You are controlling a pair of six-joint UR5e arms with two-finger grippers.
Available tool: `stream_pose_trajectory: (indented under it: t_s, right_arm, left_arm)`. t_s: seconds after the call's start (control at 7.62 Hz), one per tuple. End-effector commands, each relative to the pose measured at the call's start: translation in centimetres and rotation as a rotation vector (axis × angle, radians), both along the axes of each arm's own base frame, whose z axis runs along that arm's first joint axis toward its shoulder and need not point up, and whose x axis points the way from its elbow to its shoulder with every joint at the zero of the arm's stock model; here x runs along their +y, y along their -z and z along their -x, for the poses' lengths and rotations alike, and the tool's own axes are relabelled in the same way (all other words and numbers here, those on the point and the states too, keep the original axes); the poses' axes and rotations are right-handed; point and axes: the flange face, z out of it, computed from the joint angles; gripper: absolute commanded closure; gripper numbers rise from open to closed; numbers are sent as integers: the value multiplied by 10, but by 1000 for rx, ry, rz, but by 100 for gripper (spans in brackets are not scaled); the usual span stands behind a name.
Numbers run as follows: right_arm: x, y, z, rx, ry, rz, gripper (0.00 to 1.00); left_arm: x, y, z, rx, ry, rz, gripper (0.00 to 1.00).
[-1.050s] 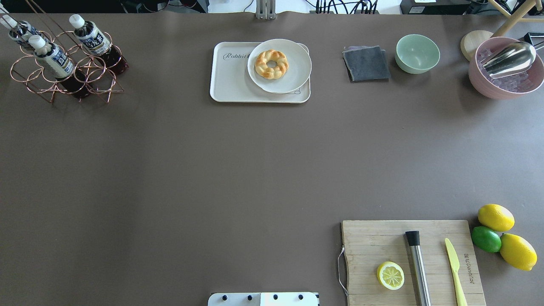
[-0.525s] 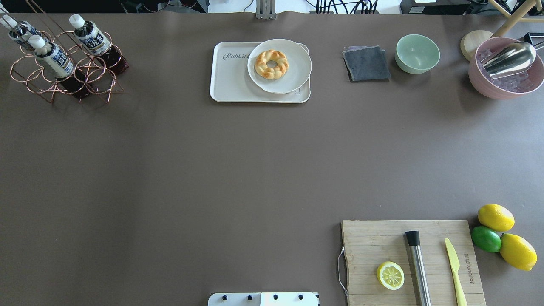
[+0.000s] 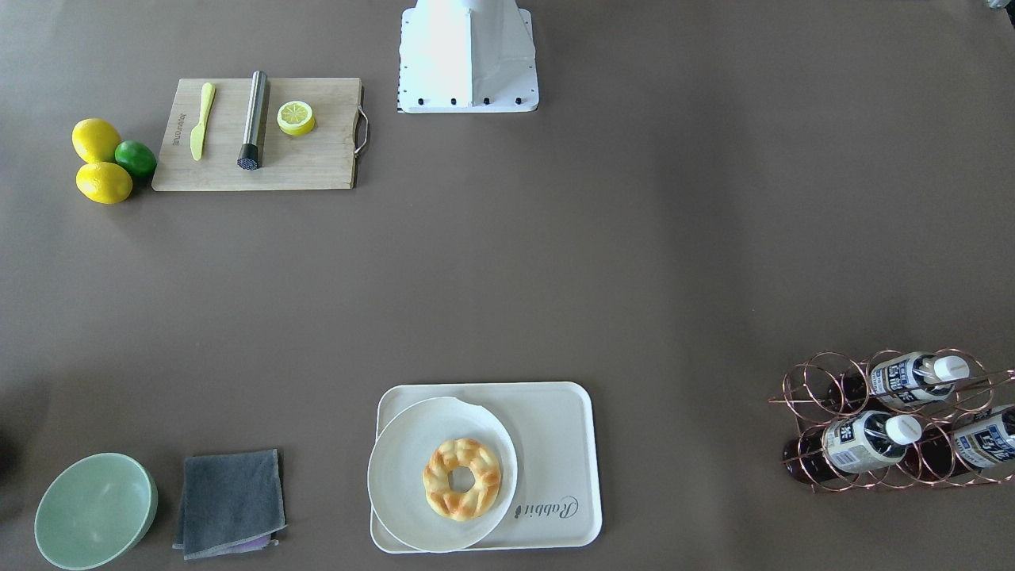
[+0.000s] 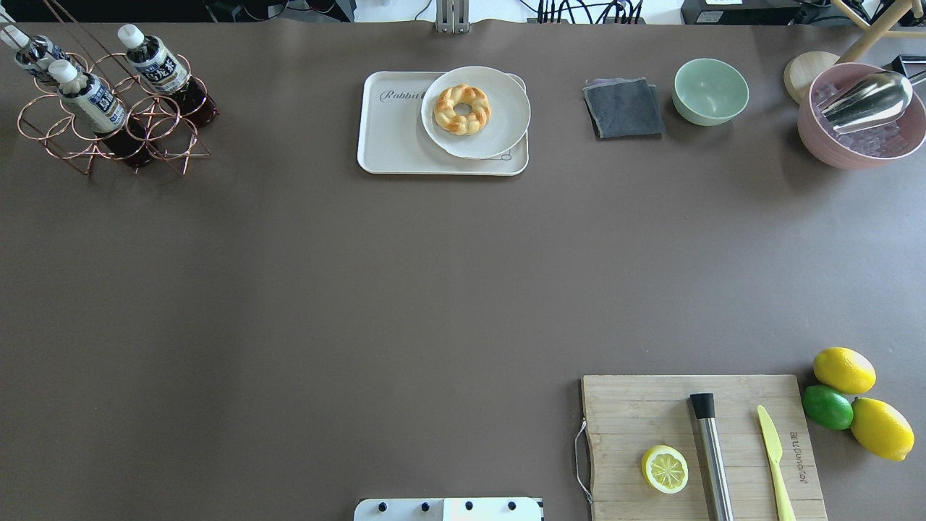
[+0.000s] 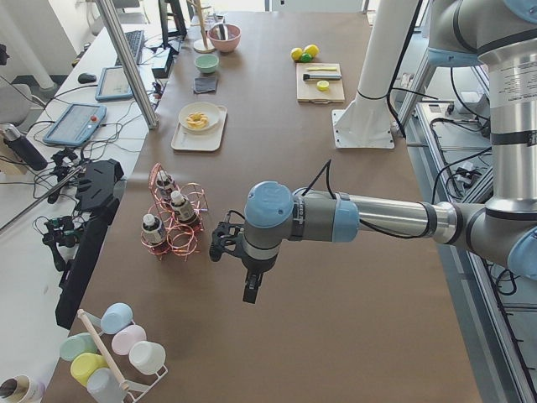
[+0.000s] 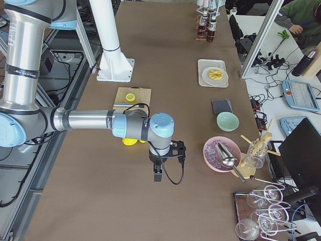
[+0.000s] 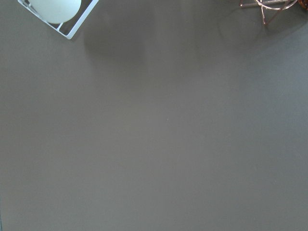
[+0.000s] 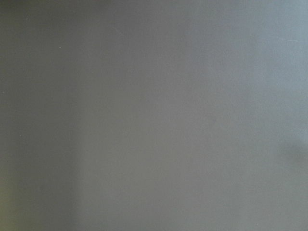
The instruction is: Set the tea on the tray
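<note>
At twelve o'clock, the tray [image 4: 394, 148] is lettered "Rabbit".
Tea [image 4: 155, 66] labels are unreadable; left fingers [image 5: 220, 243], right fingers [image 6: 178, 149]: state cannot be told.

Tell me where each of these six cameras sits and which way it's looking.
Front-facing: across the table, looking steeply down at tray and tea bottles; robot base at top.
Overhead: behind the robot, looking forward and down; only the base's edge shows.
Exterior left: table's end, looking along it; left arm near.
Exterior right: opposite end; right arm near.
Left wrist: facing down at table, copper rack corner.
Right wrist: bare table only.
Shared: front-facing and overhead both show tray, flipped.
</note>
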Motion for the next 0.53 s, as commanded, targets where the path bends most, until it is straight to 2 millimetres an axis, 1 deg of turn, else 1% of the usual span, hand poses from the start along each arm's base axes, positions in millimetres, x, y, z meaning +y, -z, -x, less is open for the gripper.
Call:
stream_pose_trajectory:
  t_s: [0.0,0.13,0.26,0.39]
  right_arm:
    - [4,-4,-1,5,1,8,0]
    - [5,-6,-2,9,0,15,0]
    - [6,-7,-2,9,-2,21,0]
    - [6,-6,-3,9,-5,19,0]
  left_arm:
    - [-28,-9,2,-1,-11,-21,2]
    - [-21,-8,3,3,-11,-30,2]
    - [-12,-18,2,8,-10,-5,2]
    - [-13,-13,1,9,-10,-15,2]
